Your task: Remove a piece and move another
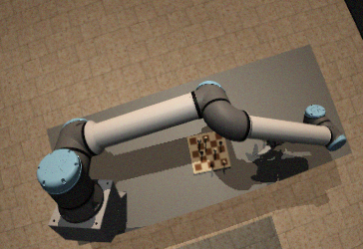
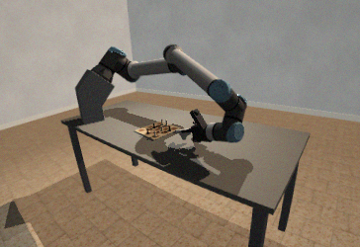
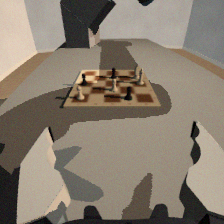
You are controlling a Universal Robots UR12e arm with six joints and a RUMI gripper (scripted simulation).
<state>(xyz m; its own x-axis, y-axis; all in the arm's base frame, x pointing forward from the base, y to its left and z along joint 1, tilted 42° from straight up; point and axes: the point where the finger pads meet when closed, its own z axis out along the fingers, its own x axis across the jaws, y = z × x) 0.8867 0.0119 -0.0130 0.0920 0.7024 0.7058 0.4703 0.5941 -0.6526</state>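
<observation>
Has a pale wall (image 2: 59,36) (image 3: 145,25) meeting a blue-grey wall (image 2: 247,41) (image 3: 212,25) at a corner, with light skirting (image 2: 198,95) along the bottom. Shows a brown tiled floor (image 1: 100,36) (image 2: 124,199) (image 3: 207,60) beneath a long grey table (image 1: 269,86) (image 2: 277,149) (image 3: 120,135) on dark legs. Includes a black shape (image 1: 355,6) at the top view's upper right, too cropped to identify. Throws hard-edged shadows across tabletop and tiles under warm, dim light.

The open two-jaw gripper (image 1: 264,150) (image 2: 185,130) (image 3: 120,125), with pale fingers spread wide, points nearly level back toward the arm's base. The blue-capped, white-and-grey jointed arm (image 1: 145,119) (image 2: 195,70) arches above it, its elbow higher than the gripper, its wrist bent just behind.
</observation>
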